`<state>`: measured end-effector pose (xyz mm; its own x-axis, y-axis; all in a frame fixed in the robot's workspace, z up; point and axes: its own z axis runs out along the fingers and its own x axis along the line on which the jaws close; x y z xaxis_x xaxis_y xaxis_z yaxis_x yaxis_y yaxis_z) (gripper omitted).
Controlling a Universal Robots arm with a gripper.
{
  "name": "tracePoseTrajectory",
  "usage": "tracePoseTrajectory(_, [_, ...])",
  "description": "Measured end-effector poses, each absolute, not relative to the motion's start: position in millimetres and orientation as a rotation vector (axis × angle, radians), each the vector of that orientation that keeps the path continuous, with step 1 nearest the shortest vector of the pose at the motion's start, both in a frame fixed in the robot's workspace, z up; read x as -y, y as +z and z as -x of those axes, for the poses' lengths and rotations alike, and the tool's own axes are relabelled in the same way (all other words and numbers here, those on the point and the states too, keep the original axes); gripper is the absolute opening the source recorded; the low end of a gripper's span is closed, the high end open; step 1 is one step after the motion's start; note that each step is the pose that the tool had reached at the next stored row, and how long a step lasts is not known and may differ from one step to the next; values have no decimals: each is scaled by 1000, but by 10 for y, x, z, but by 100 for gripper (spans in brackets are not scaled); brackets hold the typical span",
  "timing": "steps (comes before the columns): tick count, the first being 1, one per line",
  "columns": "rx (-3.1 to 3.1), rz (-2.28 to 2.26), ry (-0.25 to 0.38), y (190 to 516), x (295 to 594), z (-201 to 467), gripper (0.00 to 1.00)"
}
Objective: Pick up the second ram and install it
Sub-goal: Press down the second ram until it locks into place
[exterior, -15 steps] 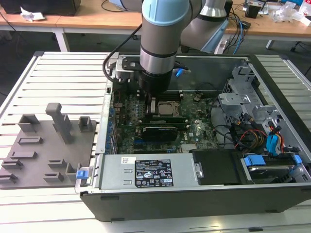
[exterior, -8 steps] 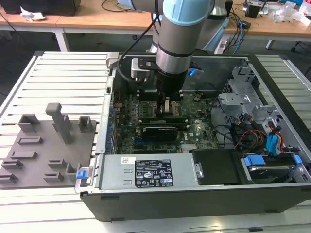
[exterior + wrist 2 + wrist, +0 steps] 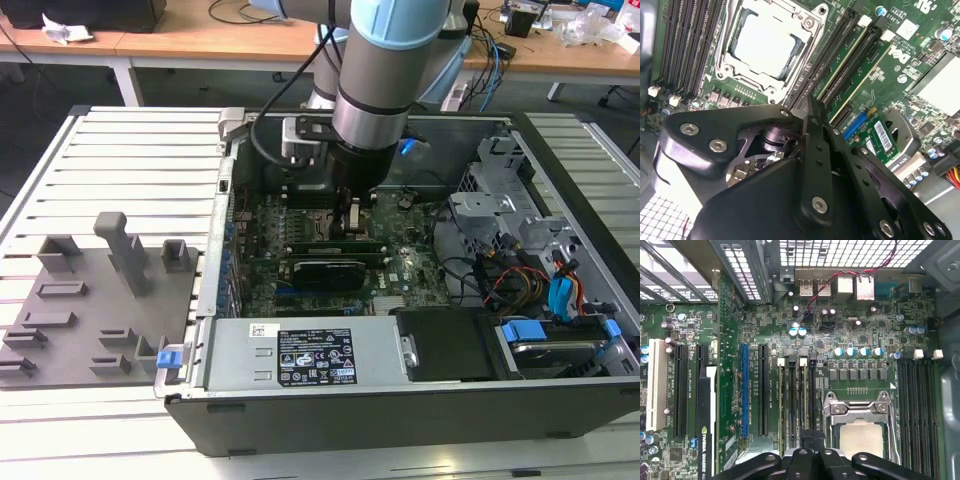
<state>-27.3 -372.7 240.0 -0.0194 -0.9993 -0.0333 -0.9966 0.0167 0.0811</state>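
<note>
so the black linkage gripper [image 3: 352, 222] is low inside the open grey computer case [image 3: 400, 420], over the green motherboard's long black memory slots [image 3: 796, 405]. can't tell if it's open or shut. exterior view: slim green ram stick [image 3: 330, 250] lies across the board just under the gripper. first wrist view: silver cpu socket frame [image 3: 860, 412] just beside those slots; black shrouded card [image 3: 706, 425] well apart.
</note>
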Motion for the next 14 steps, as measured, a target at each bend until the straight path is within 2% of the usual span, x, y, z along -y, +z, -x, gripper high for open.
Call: tracePoseTrajectory(14, [2216,-2177,-127,2588,3727,257,11])
